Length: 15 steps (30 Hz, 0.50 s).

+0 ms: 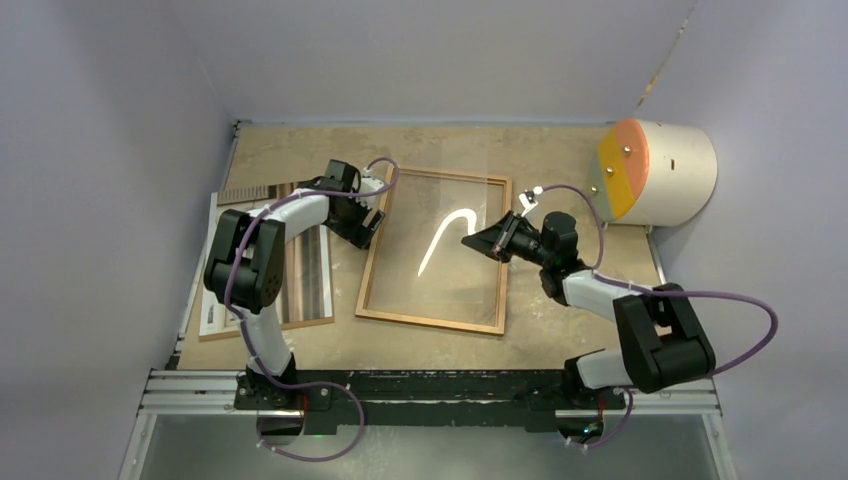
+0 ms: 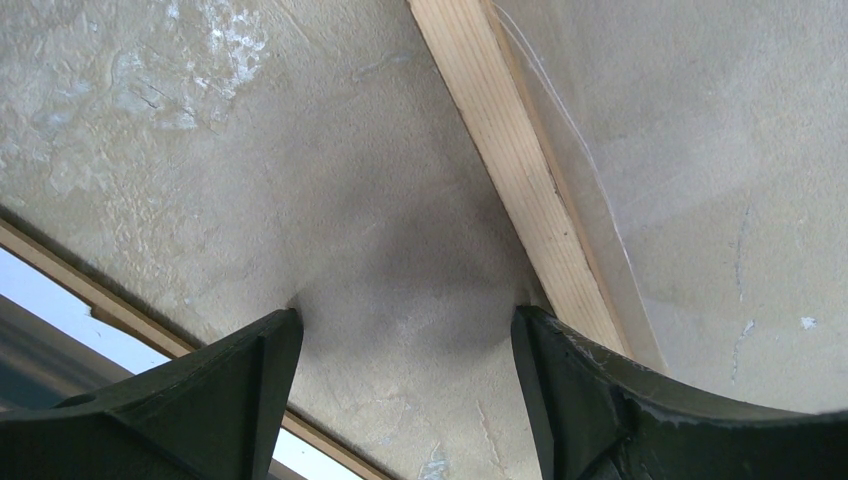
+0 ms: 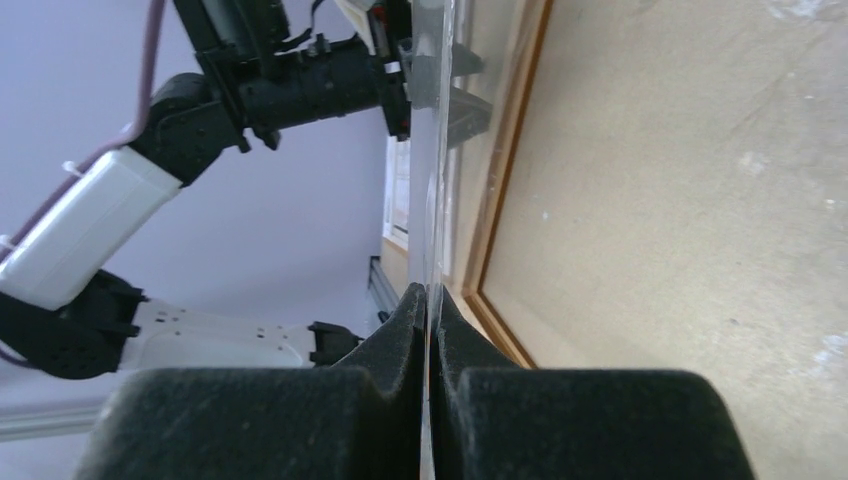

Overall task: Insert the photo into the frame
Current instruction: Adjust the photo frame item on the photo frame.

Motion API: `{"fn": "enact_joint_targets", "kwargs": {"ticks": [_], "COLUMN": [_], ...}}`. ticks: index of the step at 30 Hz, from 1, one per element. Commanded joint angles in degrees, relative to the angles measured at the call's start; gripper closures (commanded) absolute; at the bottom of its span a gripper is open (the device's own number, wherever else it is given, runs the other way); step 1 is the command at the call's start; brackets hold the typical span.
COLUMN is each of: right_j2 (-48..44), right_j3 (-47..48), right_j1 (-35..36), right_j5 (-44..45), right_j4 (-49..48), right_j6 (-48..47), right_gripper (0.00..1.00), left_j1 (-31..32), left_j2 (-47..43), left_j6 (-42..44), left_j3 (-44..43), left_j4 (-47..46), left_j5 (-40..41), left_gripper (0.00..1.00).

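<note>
Here the right gripper (image 3: 428, 296) pinches the glass pane (image 1: 445, 235).

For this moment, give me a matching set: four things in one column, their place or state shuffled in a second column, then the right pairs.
Things
1. left gripper
2. right gripper
3. frame
4. drum

Place or state
a. lies flat in the middle of the table
b. white, with an orange face, at the far right corner
c. jaws pinched on the edge of the clear glass pane, holding it above the frame
d. jaws apart, holding nothing, over bare table beside a frame rail

Pairs: 1-d, 2-c, 3-a, 4-b
</note>
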State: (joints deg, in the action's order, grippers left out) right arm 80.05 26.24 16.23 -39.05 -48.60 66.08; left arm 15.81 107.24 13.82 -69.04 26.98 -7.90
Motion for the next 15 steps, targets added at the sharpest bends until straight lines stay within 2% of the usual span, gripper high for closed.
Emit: {"fn": "enact_joint_targets", "kwargs": {"ticks": [1,7,15], "right_j2": [-2.6,-4.1,-3.4], "right_j3": [3.4,6.0,5.3], "right_j1": [1.1,1.1,1.1], "right_j5": [3.7,5.7,5.9], "right_j4": [12.8,21.1,20.9], "right_j6": [-7.9,-13.7,-13.8], "right_gripper": [1.00,1.00,1.00], "left_j1": [0.0,0.0,0.0], "left_j2": [0.1,0.0,-0.2], "left_j6": [-2.2,-2.0,-1.9], "left_j3": [0.6,0.6,1.3], "left_j4": [-0.4,-0.8,-1.2], "left_j5": [-1.1,0.7,1.2], "left_gripper": [0.20,0.20,0.20]}}
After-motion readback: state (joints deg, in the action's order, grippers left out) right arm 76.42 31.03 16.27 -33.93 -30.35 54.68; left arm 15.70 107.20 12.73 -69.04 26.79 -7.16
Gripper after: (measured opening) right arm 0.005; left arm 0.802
